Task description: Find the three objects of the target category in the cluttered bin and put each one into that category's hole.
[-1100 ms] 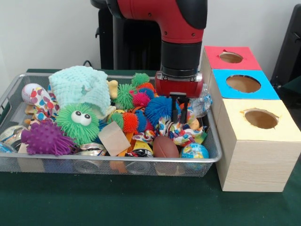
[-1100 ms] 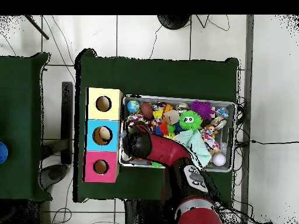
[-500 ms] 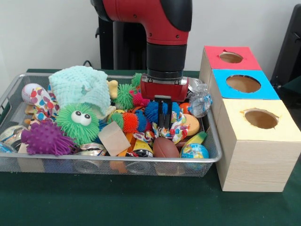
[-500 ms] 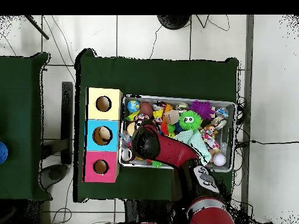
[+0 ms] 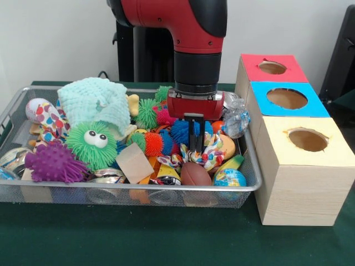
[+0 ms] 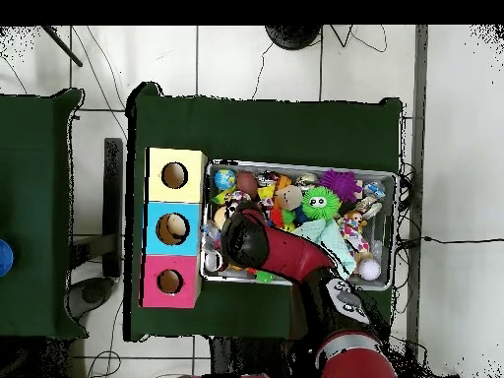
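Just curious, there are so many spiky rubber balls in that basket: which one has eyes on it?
The big green spiky ball, sitting below the mint knitted cloth. It alone has two googly eyes; the purple, blue and orange ones show none.

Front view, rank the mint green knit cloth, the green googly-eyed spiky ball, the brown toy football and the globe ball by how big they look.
Largest to smallest:
1. mint green knit cloth
2. green googly-eyed spiky ball
3. brown toy football and globe ball: these look alike, and the bin's rim hides part of the globe ball, so I won't rank them.
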Tool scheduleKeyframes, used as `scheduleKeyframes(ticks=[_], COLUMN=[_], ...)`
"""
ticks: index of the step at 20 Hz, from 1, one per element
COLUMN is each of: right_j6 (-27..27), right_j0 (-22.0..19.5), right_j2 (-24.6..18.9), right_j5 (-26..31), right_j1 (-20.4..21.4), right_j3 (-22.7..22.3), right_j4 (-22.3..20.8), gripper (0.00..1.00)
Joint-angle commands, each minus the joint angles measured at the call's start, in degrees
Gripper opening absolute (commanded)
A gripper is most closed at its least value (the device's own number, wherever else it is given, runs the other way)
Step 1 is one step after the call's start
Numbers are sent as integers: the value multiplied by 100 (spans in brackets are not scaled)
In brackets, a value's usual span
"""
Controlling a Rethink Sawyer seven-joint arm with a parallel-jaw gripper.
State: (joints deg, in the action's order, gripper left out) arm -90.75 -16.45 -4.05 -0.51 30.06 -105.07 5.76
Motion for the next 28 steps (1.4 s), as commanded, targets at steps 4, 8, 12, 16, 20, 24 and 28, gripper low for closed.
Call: scheduleKeyframes(ticks=[4,8,12,16,20,24,28], right_j6=[-1101,-1033,-895,-842,-950,-1024,-1023], right_j0=[-84,-106,-193,-209,-242,-383,-481], right_j2=[-477,-510,-610,-634,-725,-931,-1080], right_j5=[-21,76,277,348,293,246,252], right_j1=[-97,-101,-119,-120,-122,-179,-205], right_j3=[-86,-101,-79,-58,-109,-174,-226], right_j4=[-6,-39,-82,-97,-33,-4,-19], gripper=[0,0,100,100,100,100,100])
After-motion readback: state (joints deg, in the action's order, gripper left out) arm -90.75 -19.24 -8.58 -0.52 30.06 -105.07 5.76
